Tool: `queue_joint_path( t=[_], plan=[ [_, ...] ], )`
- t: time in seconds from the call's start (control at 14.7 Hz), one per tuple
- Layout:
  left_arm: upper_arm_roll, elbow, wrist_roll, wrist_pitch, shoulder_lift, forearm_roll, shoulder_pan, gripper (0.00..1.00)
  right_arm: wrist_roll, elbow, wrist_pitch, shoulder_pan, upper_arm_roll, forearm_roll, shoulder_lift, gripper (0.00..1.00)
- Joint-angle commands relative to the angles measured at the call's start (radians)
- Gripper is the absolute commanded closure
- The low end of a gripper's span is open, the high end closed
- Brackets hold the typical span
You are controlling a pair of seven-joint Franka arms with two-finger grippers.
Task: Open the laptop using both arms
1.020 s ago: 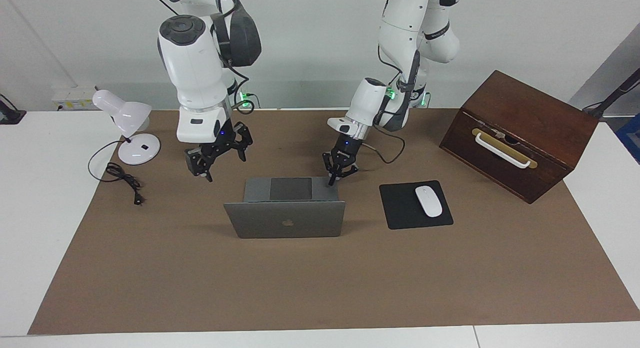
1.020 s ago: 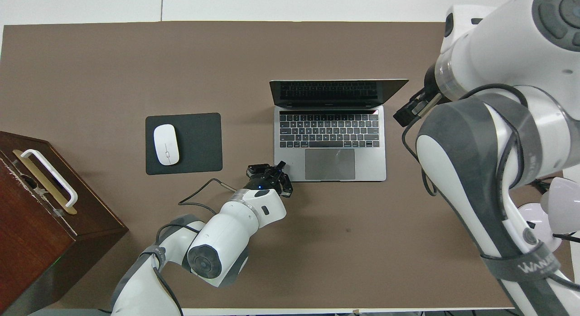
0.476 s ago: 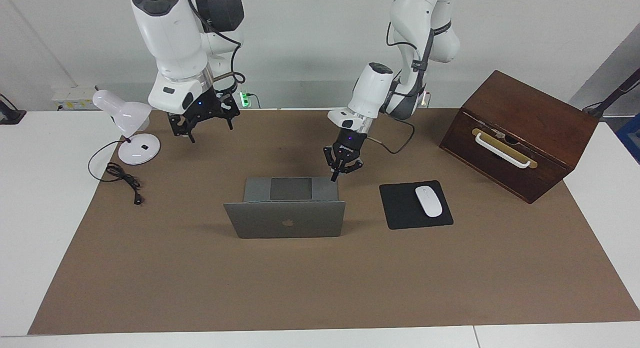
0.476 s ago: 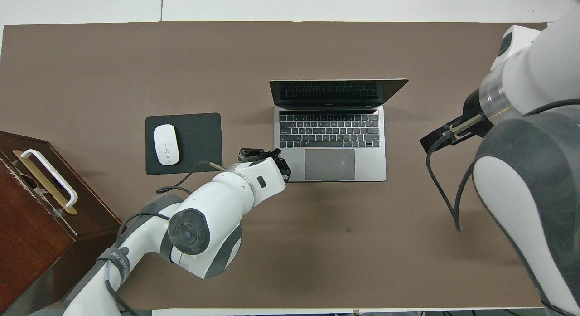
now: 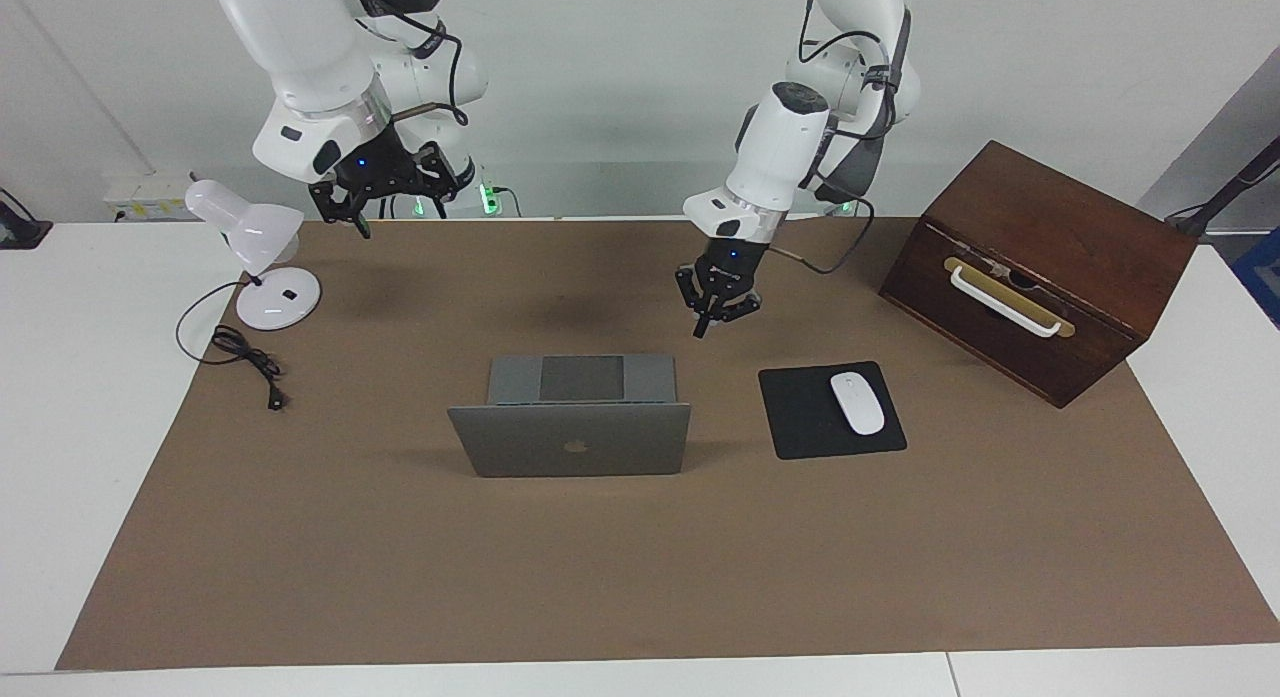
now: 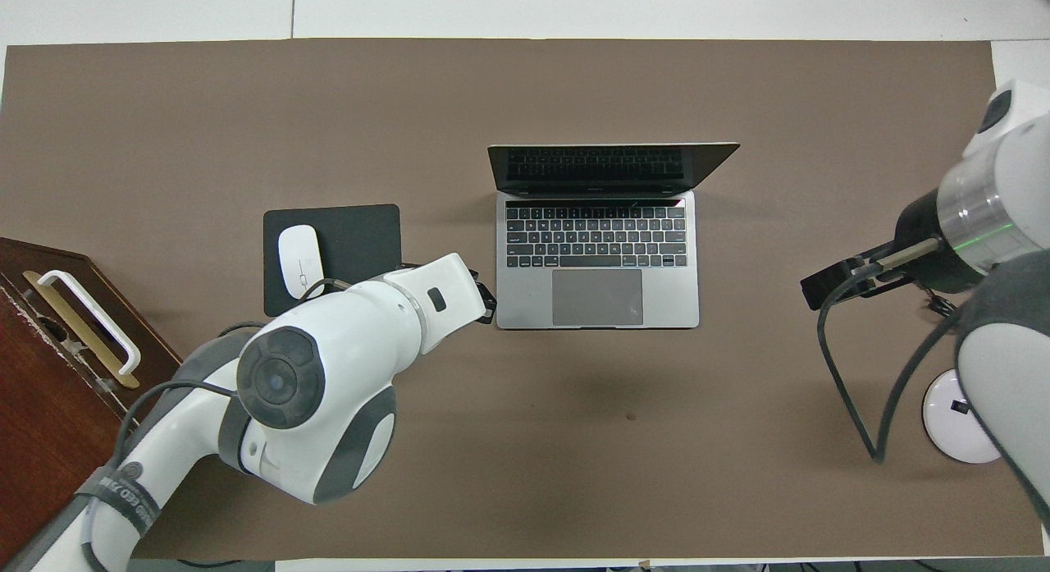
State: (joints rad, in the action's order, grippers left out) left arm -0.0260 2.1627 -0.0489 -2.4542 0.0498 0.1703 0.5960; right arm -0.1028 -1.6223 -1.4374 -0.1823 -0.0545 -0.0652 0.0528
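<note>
One open laptop (image 5: 570, 427), two raised grippers: left (image 5: 712, 312), right (image 5: 385, 192).

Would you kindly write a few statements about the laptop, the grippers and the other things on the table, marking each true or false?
1. The laptop stands open, lid raised. True.
2. The left gripper grips the laptop's deck. False: it hangs shut above the mat, touching nothing.
3. The white mouse lies on the black mouse pad. True.
4. The right gripper holds the laptop lid. False: it is up in the air near the desk lamp.
5. The wooden box sits toward the right arm's end. False: the left arm's end.
</note>
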Motion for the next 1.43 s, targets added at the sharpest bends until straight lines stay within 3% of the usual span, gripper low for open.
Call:
queue_joint_path(
  t=[0.0,0.14,0.34,0.54,0.75,1.36],
  plan=[
    [0.008,-0.090,-0.005,0.225,0.038,-0.005,-0.086,0.68,0.009,-0.051,-0.009,0.056,0.022,-0.028,0.028,0.00],
    [0.008,-0.099,-0.005,0.291,0.076,-0.005,-0.130,0.00,-0.006,-0.080,-0.018,0.104,0.037,-0.028,0.041,0.00],
    [0.008,-0.110,-0.002,0.377,0.114,-0.006,-0.196,0.00,-0.025,-0.100,-0.023,0.139,0.050,-0.028,0.041,0.00],
    [0.011,-0.119,0.000,0.470,0.162,-0.084,-0.237,0.00,0.006,-0.090,-0.073,0.147,0.087,0.008,0.029,0.00],
    [0.009,-0.122,-0.002,0.550,0.197,-0.098,-0.272,0.00,0.139,-0.030,-0.093,0.169,0.091,0.007,-0.022,0.00],
    [0.009,-0.176,0.001,0.590,0.205,-0.110,-0.522,0.00,0.173,-0.030,-0.087,0.170,0.102,0.044,-0.041,0.00]
  ],
)
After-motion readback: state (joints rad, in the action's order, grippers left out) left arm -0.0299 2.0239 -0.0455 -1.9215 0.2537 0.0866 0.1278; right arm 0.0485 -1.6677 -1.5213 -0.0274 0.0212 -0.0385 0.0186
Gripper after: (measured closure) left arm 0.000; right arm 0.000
